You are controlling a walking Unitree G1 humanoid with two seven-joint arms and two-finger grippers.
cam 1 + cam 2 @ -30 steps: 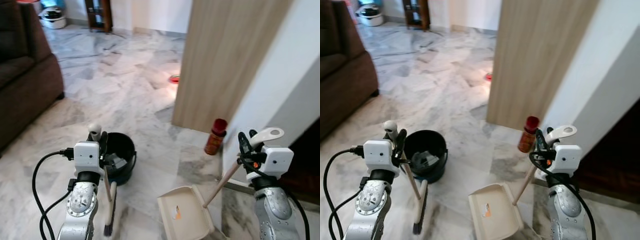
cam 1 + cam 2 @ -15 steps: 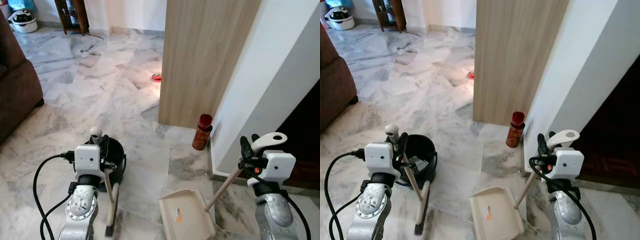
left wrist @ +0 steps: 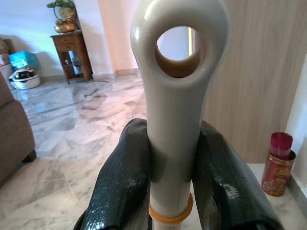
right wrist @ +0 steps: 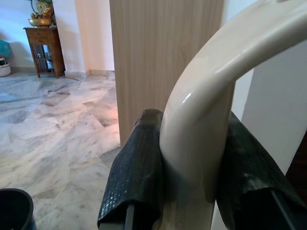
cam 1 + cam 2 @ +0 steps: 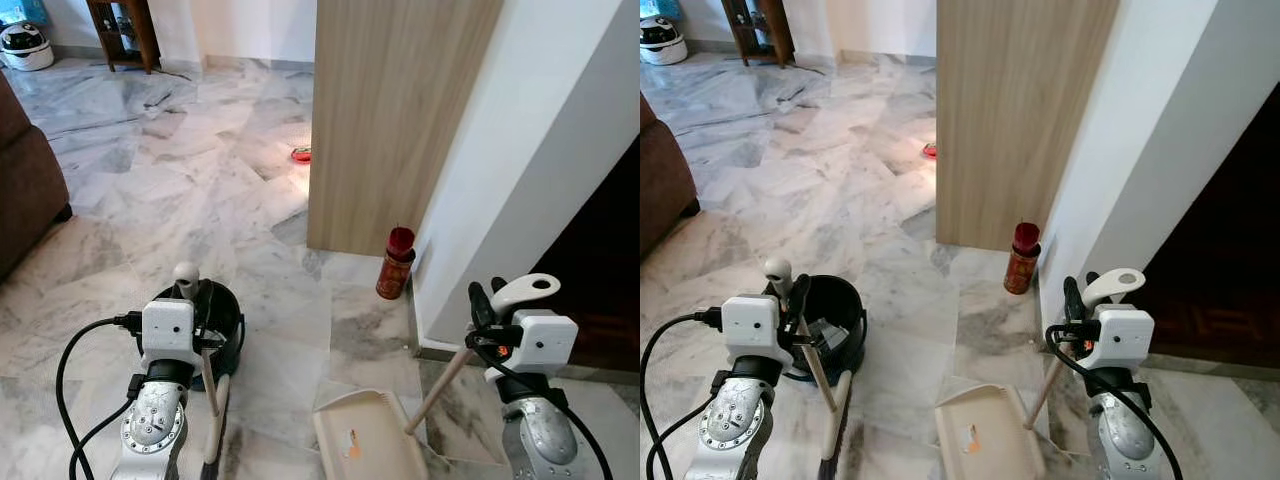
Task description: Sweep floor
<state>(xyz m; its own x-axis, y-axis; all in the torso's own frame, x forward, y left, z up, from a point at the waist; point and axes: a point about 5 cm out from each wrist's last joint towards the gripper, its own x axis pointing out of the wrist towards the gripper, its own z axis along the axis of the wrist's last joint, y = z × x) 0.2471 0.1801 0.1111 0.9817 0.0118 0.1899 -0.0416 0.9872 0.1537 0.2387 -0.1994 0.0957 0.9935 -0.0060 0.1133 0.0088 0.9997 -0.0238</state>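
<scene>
My left gripper [image 5: 195, 293] is shut on a broom's cream handle [image 3: 173, 100], just below its hanging hole. The wooden shaft runs down to the brush head [image 5: 214, 442] resting on the marble floor by my left arm. My right gripper [image 5: 486, 298] is shut on the curved cream handle [image 4: 201, 124] of a dustpan. Its wooden shaft slants down to the cream pan [image 5: 365, 442], which rests on the floor between my arms, near the front.
A black bucket [image 5: 226, 312] stands just behind the broom. A red can [image 5: 396, 263] sits at the foot of a wooden panel [image 5: 390, 120] and white wall. A brown sofa [image 5: 25, 190] is at left, a dark doorway [image 5: 610, 270] at right. A small red thing [image 5: 301, 154] lies farther off.
The camera has turned to the right and drawn nearer the wall, so the sofa has slid toward the left edge. Both grippers keep the same hold on broom and dustpan.
</scene>
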